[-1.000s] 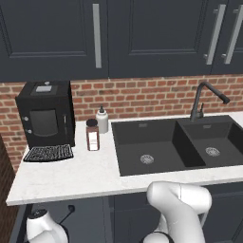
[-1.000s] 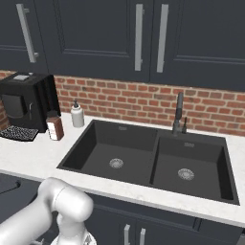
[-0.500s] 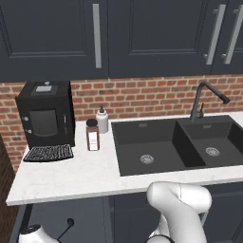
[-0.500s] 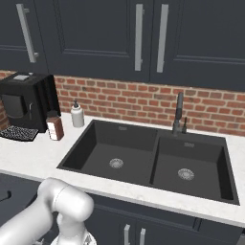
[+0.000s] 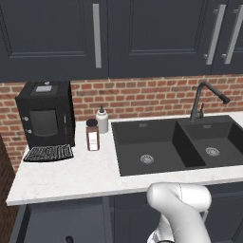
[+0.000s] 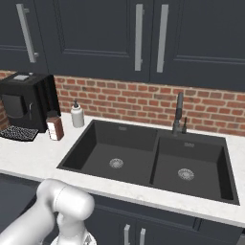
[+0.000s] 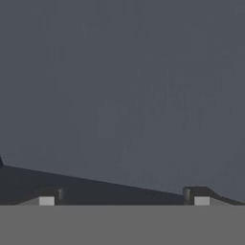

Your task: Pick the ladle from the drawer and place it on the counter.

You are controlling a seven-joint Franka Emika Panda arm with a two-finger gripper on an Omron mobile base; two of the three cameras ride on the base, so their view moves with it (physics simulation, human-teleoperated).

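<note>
Bench (image 5: pixel 71 178) of white stone carried the coffee machine (image 5: pixel 45 116) above the open drawer (image 5: pixel 57 223). Gripper (image 7: pixel 124 198) faced a flat dark grey surface, jaws spread wide with nothing between them. A small dark piece at the drawer's front, at (image 5: pixel 70 239), may have been the ladle; I could not tell.

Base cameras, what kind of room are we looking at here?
A kitchen, rendered rather than real. A black double sink with a faucet is set in a white countertop, a coffee machine stands against a brick backsplash, and dark cabinets hang above.
</note>
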